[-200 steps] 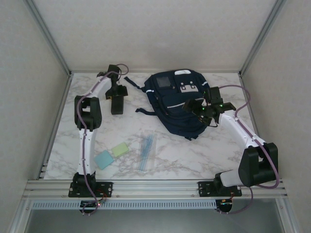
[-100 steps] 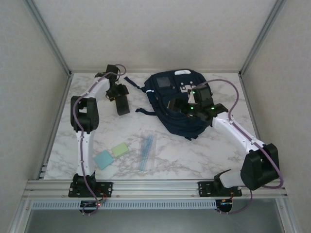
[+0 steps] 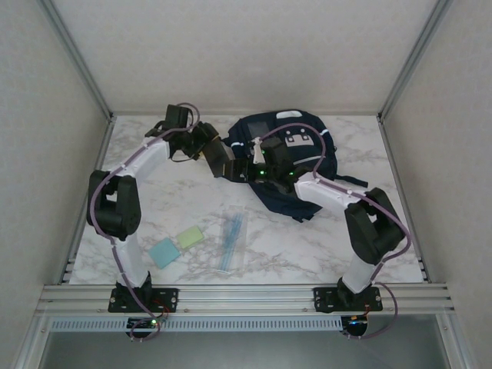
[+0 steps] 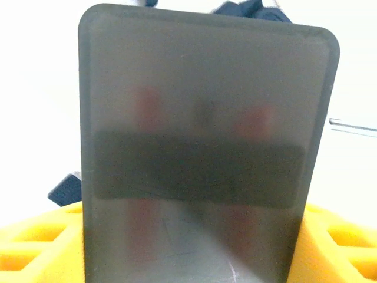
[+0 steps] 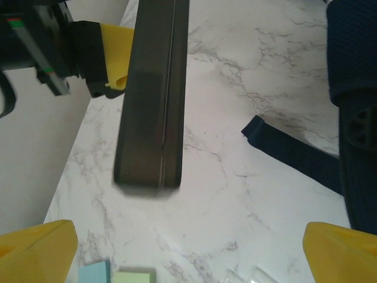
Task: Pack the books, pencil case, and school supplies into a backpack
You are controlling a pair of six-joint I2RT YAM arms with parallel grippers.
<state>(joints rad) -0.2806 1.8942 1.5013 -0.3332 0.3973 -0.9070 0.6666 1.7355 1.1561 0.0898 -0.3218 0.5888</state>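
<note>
**Smoky plastic pencil case aloft, left of the backpack**

We see the left gripper pinching the case by one end, yellow pads on both narrow side edges. It's held clear of the marble table w/ the free end toward the right gripper. That one is spread wide, holding nothing, just beside the bag's left edge. It's prob. there to take the case or open the bag; we can't tell which. Case: dark, translucent, flat, rounded corners, seam along the thin edge, dim reddish shapes inside. Near-left lie the pale blue pad & green pad.
</note>
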